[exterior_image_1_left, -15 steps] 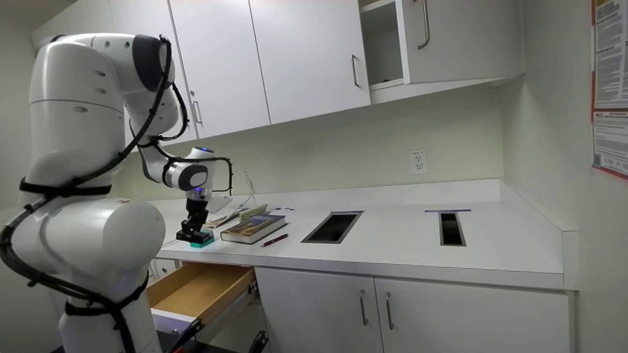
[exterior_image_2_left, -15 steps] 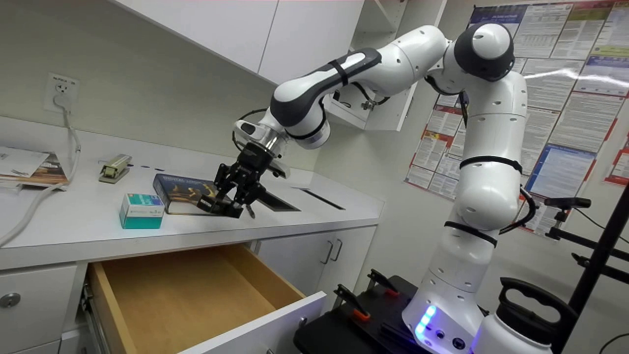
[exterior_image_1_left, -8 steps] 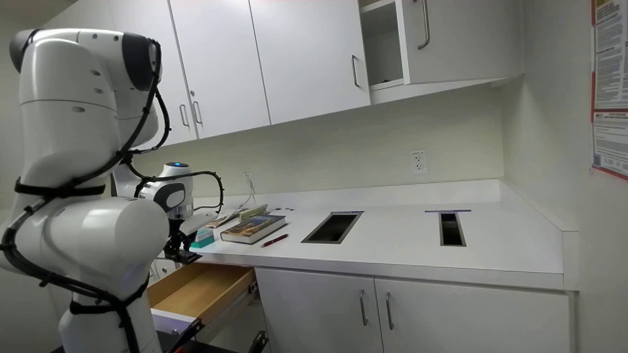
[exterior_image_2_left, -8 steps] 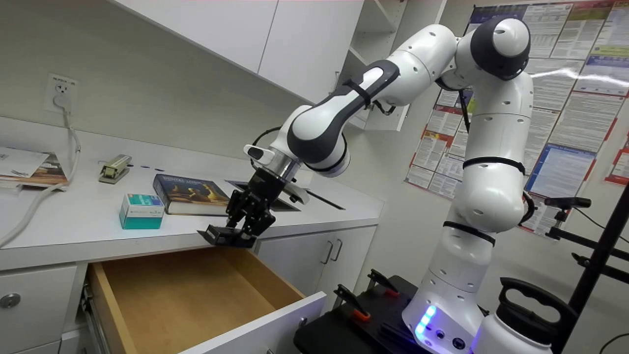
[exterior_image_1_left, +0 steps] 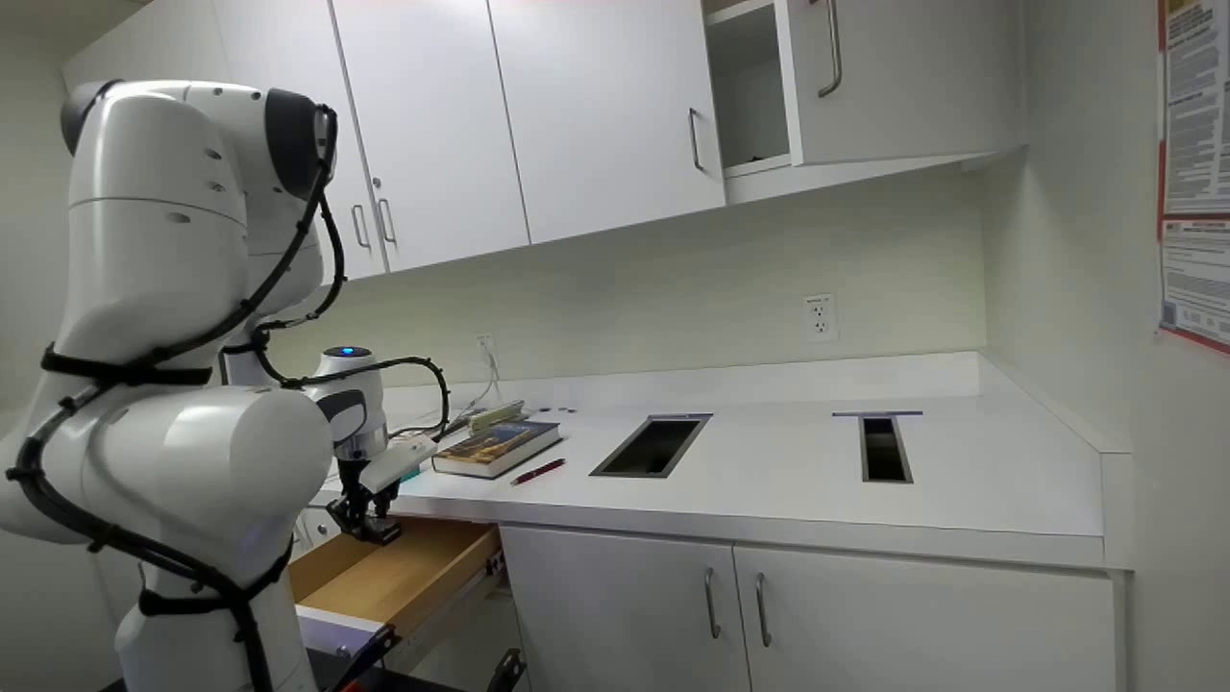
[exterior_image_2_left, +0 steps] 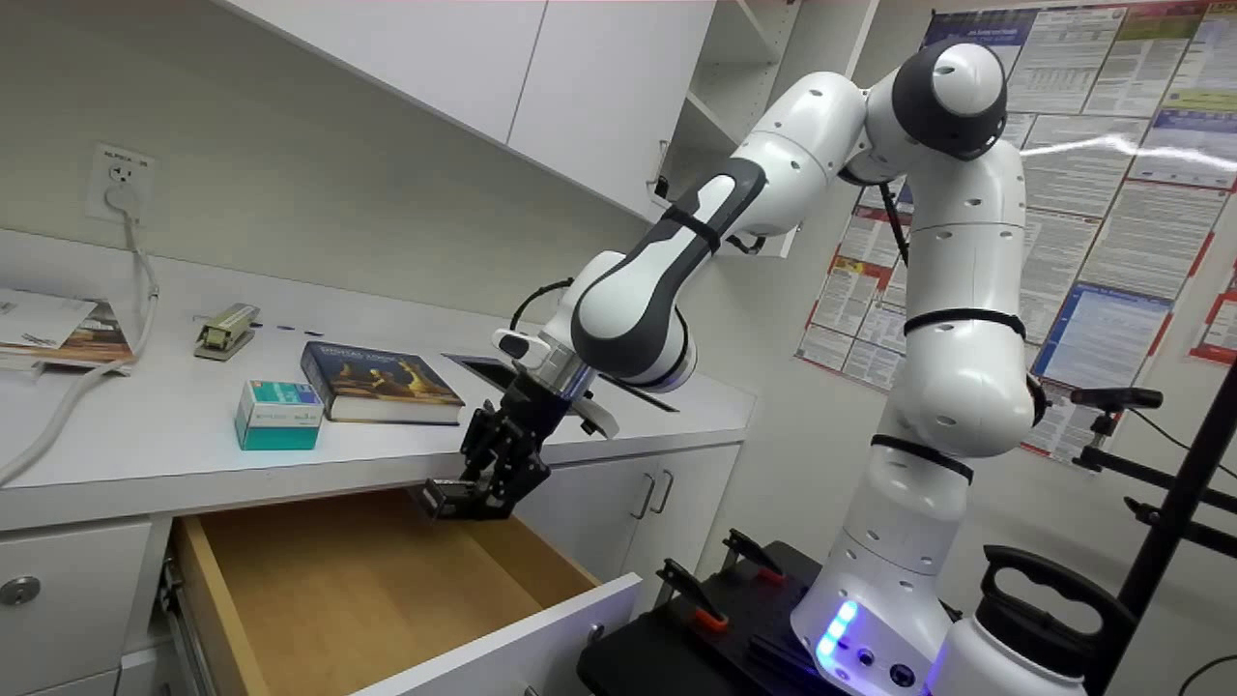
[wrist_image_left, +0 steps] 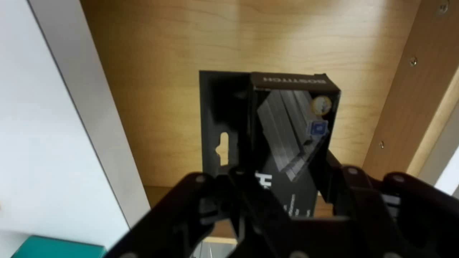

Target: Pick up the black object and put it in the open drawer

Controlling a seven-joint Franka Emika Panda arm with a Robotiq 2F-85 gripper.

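Black box point(wrist_image_left: 290, 134): lower than a second ago, now over the open drawer point(exterior_image_2_left: 367, 599), at its one o'clock in an exterior view; depth hard to tell.
Fingers point(wrist_image_left: 353, 182): pinching its body.
Hang tab point(wrist_image_left: 222, 107): likely bendy; box judged light, stiff card, best held by its sides.
White surface point(exterior_image_2_left: 174, 416): book point(exterior_image_2_left: 387, 382) at the box's eleven o'clock.
Wall point(exterior_image_2_left: 763, 329): posters point(exterior_image_2_left: 1092, 213) at two.
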